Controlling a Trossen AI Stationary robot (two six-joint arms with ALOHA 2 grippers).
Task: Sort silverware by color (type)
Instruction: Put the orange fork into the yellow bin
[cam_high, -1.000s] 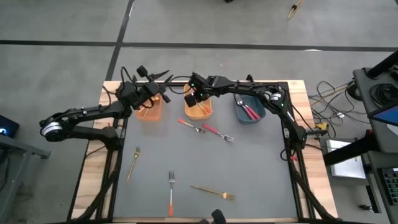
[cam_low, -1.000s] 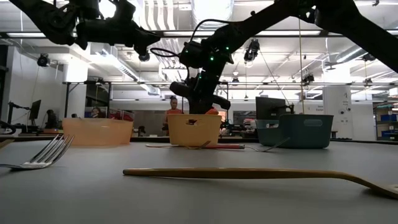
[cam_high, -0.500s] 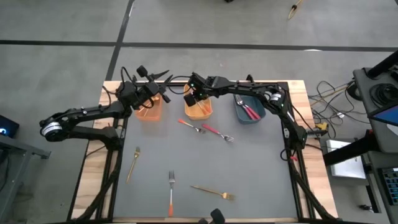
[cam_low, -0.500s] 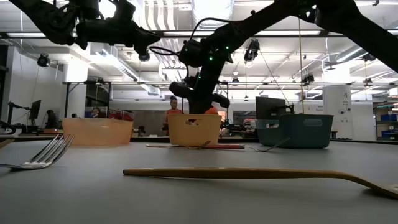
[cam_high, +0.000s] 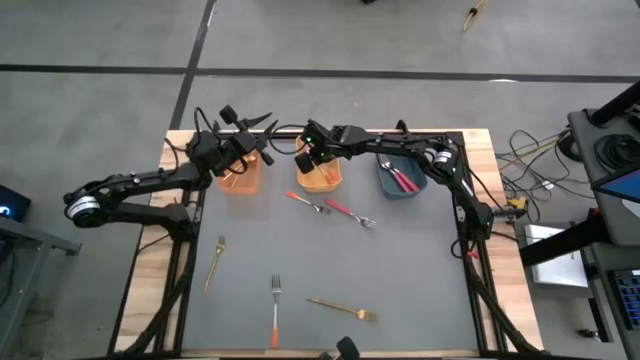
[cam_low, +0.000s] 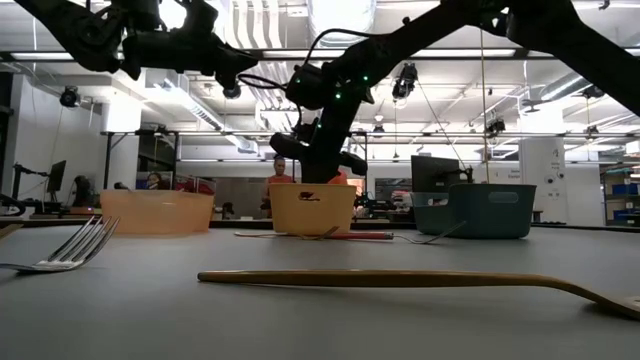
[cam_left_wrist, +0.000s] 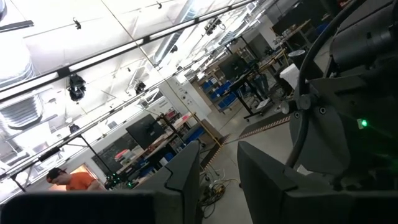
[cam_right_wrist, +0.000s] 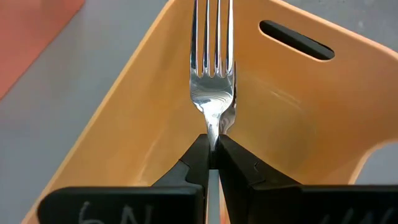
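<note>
My right gripper (cam_high: 311, 156) is over the middle orange bin (cam_high: 322, 180) and shut on a fork with silver tines (cam_right_wrist: 211, 37); its handle is hidden behind the fingers. In the low view this gripper (cam_low: 318, 150) hangs just above that bin (cam_low: 312, 208). My left gripper (cam_high: 247, 143) hovers open and empty above the left orange bin (cam_high: 240, 178), its fingers (cam_left_wrist: 186, 177) pointing out into the room. On the mat lie two gold forks (cam_high: 213, 262) (cam_high: 342, 308), an orange-handled fork (cam_high: 275, 312), and two forks (cam_high: 308, 203) (cam_high: 350, 213) near the bins. My right gripper pinches the fork's narrow neck (cam_right_wrist: 213, 134), just below the tines, between its two fingers. The fingers lie along the fork, and the tines stick out past the fingertips. The fork is lifted clear, its tines over the inside of the orange bin (cam_right_wrist: 298, 124).
A blue bin (cam_high: 401, 176) holding red-pink-handled forks stands right of the middle bin. The three bins stand in a row along the far edge of the grey mat (cam_high: 400, 290). People stand in the room beyond the table (cam_low: 280, 178).
My right gripper, still shut on the fork, has gone a little toward the table's left over the middle bin.
</note>
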